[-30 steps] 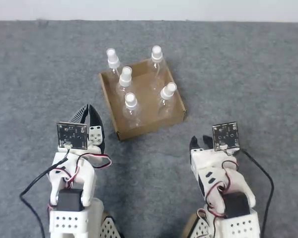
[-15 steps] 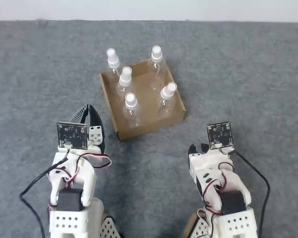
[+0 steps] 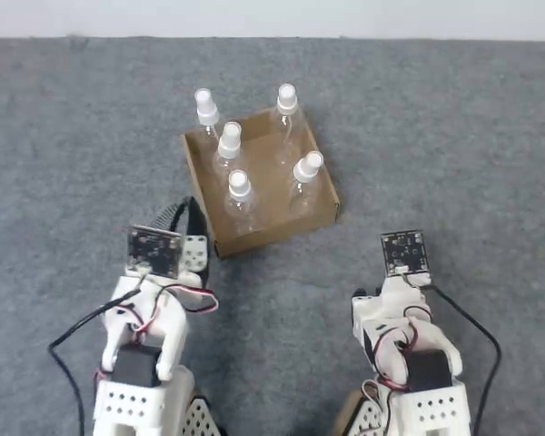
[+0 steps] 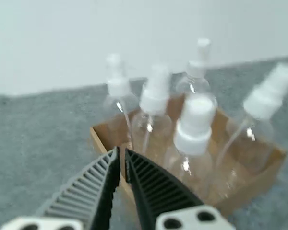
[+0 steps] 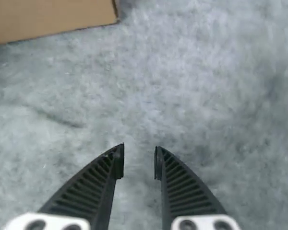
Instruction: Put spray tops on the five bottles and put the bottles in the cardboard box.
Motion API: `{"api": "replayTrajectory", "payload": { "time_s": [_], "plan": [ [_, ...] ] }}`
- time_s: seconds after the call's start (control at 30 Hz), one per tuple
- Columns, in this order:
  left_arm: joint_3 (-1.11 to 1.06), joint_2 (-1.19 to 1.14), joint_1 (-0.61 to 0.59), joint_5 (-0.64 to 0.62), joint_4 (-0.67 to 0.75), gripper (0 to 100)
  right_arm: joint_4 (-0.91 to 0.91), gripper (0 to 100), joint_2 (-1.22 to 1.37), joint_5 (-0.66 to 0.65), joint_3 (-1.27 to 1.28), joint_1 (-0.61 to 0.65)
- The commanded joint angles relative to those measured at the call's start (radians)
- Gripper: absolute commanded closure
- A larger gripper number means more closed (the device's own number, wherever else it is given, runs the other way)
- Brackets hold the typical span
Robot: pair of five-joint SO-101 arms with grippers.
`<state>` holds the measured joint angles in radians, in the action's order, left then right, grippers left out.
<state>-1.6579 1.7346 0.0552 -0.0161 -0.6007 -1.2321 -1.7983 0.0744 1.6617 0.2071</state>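
Note:
Several clear bottles (image 3: 240, 198) with white spray tops (image 3: 230, 136) stand upright in the shallow cardboard box (image 3: 263, 234) at the middle of the grey carpet. My left gripper (image 3: 188, 209) is shut and empty, its tips just short of the box's near left corner. In the left wrist view its fingers (image 4: 122, 155) point at the box wall (image 4: 102, 139), with the bottles (image 4: 194, 124) close behind. My right gripper (image 5: 138, 155) hangs slightly open over bare carpet, holding nothing. A corner of the box (image 5: 48, 19) lies farther off in that view.
Grey carpet (image 3: 436, 127) runs around the box on all sides, up to a pale wall at the far edge. The right arm's wrist board (image 3: 404, 252) sits to the near right of the box. Cables trail from both wrist boards.
The left arm has swung right, bringing its shut gripper up to the box's near left corner. The right arm has drawn back and tilted down, tucking its fingers under the wrist.

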Motion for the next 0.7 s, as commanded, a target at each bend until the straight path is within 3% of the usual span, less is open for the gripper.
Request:
{"api": "replayTrajectory", "payload": {
  "time_s": [0.0, 0.33, 0.67],
  "plan": [
    [-0.031, 0.009, 0.026, 0.006, -0.003, 99, -0.018, 93.9, -0.016, 0.006, 0.021, -0.033],
    [-0.031, 0.012, -0.114, 0.005, -0.293, 99, -0.045, 93.9, -0.016, 0.012, 0.021, -0.087],
    [-0.031, 0.012, -0.222, 0.000, -0.321, 99, -0.044, 93.9, -0.016, 0.006, 0.021, -0.091]
  ]
}}
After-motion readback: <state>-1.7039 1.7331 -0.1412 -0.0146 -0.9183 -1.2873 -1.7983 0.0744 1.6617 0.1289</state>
